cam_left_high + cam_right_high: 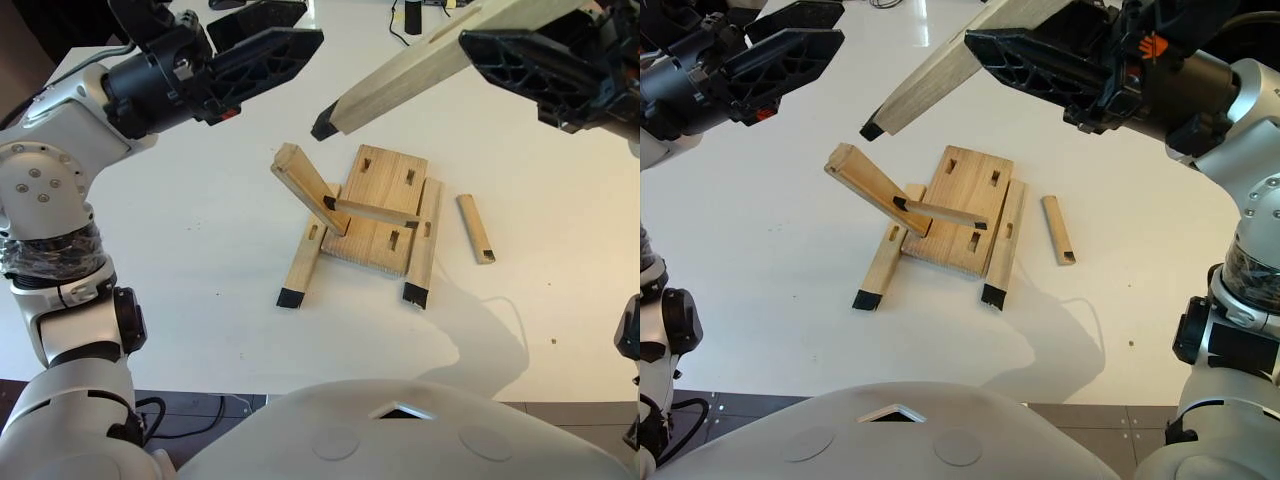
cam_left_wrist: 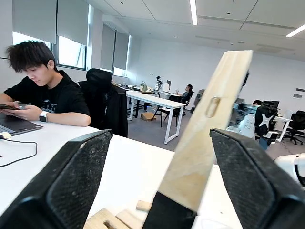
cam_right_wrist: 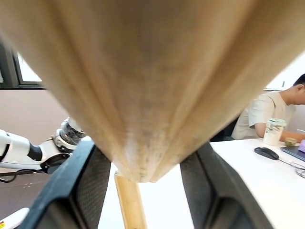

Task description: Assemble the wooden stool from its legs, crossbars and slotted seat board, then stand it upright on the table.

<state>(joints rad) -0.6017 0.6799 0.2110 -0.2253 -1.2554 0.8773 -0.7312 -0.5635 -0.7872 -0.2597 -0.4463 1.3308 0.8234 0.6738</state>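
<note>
My right gripper (image 1: 478,32) is shut on a wooden leg (image 1: 410,78) held high over the table, its black-tipped end slanting down toward the middle. My left gripper (image 1: 310,26) hovers open at the upper left, pointing at that leg; in the left wrist view the leg (image 2: 205,129) shows between the pads (image 2: 76,186) without touching them. On the table lies the slotted seat board (image 1: 382,190). A tilted leg (image 1: 305,185) with a crossbar (image 1: 378,212) plugged into it leans over the board. Two legs lie flat beside it (image 1: 303,262) (image 1: 424,240). A loose crossbar (image 1: 475,228) lies to the right.
The white table (image 1: 170,260) has free room left of and in front of the parts. A black cable (image 1: 398,28) and small items lie at the far edge. A mouse (image 3: 267,152) and a cup (image 3: 272,131) stand on the table behind.
</note>
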